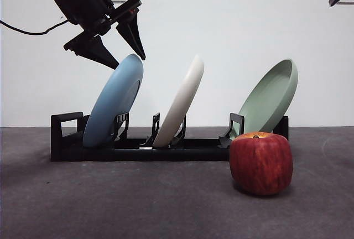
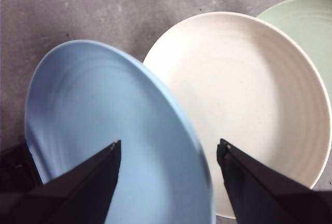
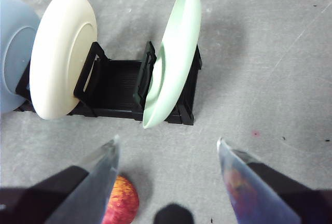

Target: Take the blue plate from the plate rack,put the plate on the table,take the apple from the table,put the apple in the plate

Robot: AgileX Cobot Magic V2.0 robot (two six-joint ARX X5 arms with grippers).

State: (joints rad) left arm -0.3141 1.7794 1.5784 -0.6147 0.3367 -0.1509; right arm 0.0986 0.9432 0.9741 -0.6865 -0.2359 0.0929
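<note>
Left end effector (image 1: 124, 52) is hovering, spread wide, astride blue plate (image 1: 113, 101) rim; closing off-centre risks knocking neighbouring white plate (image 1: 180, 102).

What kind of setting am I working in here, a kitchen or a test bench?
Likely a lab test bench: a bare grey table against a blank white wall, with only a plate rack and an apple staged.

White plate (image 1: 180, 103): cream, upright on edge, leaning right, in the middle slot; its hollow face shows in the left wrist view.
Green plate (image 1: 269, 98): pale green, on edge, leaning right, in the end slot, well apart from the white one.
Wall (image 1: 232, 23): plain white, behind everything.
Cable (image 1: 27, 30): black, against the wall at upper left.
</note>
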